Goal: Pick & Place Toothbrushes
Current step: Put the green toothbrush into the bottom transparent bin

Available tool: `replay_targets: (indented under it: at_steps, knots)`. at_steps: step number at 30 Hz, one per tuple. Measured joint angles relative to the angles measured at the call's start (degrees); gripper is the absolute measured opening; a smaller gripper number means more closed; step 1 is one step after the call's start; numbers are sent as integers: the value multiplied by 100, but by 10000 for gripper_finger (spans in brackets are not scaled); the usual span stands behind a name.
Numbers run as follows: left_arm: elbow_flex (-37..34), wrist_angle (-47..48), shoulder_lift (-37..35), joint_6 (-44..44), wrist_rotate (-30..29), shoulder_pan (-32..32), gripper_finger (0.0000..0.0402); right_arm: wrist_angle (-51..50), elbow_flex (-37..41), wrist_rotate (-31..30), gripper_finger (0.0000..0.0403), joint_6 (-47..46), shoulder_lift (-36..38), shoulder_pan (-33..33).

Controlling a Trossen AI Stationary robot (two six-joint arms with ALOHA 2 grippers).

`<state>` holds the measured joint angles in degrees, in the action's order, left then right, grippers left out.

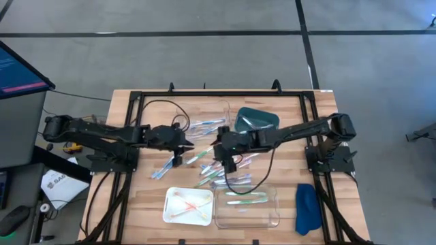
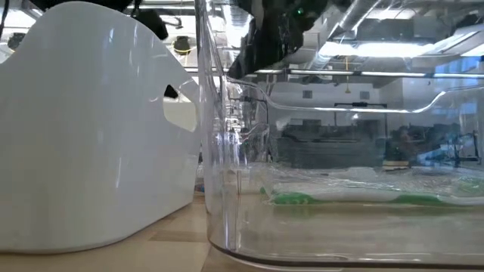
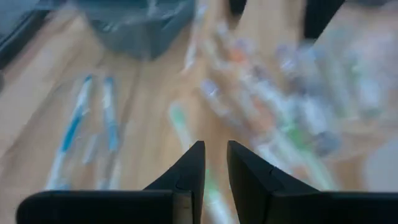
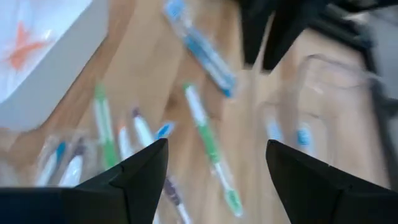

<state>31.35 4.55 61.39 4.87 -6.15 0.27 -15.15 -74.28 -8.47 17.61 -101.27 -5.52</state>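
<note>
Mid-table: toothbrushes (image 1: 216, 167) scattered under both my claws.
Right claw (image 4: 214, 163): fingers wide apart, green brush (image 4: 211, 148) between them below.
Left claw (image 3: 215, 163): fingers nearly together, empty, over a green brush.

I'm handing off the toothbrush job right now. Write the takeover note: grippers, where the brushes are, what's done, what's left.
Left gripper: nearly shut, empty, over the loose toothbrushes mid-table.
Right gripper: open, empty, over the same pile.
Done: orange-pink brushes lie in the white tray; green brushes lie in the clear tray.
Left: most brushes are on the wood; the dark teal tray holds a light-coloured one.
</note>
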Motion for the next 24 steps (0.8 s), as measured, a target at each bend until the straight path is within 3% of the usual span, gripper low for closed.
replay_targets:
  at_steps: [7,13,17,22,24]
  knots:
    - [-8,112,-189,357,199,-564,55,-221,-263,110,265,15,-533,59]
    - [-8,318,7,378,160,-710,7,-204,-457,100,247,-444,-937,183]
    - [-8,532,22,578,113,-710,3,-211,-639,95,180,-408,-1164,197]
    - [-8,563,21,712,78,-710,1,-307,-817,40,30,-10,-1506,191]
    - [-11,558,21,749,75,-710,1,-253,-915,-181,15,76,-1695,189]
